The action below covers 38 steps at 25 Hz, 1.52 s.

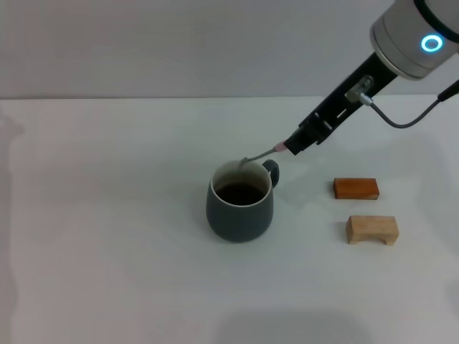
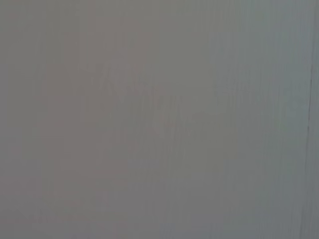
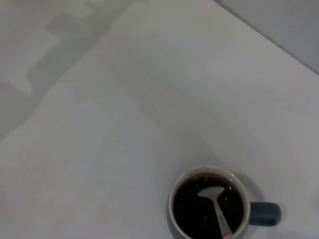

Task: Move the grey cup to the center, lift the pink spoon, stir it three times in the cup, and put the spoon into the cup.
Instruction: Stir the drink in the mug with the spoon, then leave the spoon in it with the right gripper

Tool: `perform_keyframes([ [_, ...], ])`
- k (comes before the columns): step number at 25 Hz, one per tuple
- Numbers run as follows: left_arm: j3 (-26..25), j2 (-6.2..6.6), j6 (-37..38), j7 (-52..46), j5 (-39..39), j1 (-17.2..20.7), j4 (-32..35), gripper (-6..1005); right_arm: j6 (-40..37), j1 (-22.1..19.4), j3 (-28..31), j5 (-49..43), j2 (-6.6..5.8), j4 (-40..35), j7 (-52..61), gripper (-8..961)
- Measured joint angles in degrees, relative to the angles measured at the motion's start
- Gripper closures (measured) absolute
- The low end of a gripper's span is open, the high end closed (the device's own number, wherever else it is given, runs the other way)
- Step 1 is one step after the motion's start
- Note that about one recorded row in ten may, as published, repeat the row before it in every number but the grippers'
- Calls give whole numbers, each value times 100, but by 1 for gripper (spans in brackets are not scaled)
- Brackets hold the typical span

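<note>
Grey cup (image 1: pixel 240 206) sits mid-bench, dark liquid inside. Right hand (image 1: pixel 290 147), just beyond it to the right, pinches the pink spoon (image 1: pixel 267 153), whose bowl hovers just over the cup.

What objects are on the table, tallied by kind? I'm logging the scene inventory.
Cup: 1
Spoon: 1, held in the right claw, bowl just above the cup
Wooden blocks: 2, reddish-brown and tan
Total: 4
</note>
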Motion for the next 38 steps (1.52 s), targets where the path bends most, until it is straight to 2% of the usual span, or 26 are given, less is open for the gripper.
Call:
perform_keyframes([
  [9, 0, -18, 29, 0, 0, -13, 16, 1000, -3, -94, -142, -95, 9, -75, -129, 794],
  [16, 9, -52, 30, 19, 0, -21, 18, 1000, -322, -47, -158, -107, 49, -665, -441, 794],
  [27, 28, -53, 20, 62, 0, -23, 17, 1000, -903, 268, -215, -311, 183, -1674, -949, 794],
  [38, 34, -50, 45, 62, 0, -23, 11, 1000, -1094, 465, -363, -312, 253, -2133, -1049, 793],
])
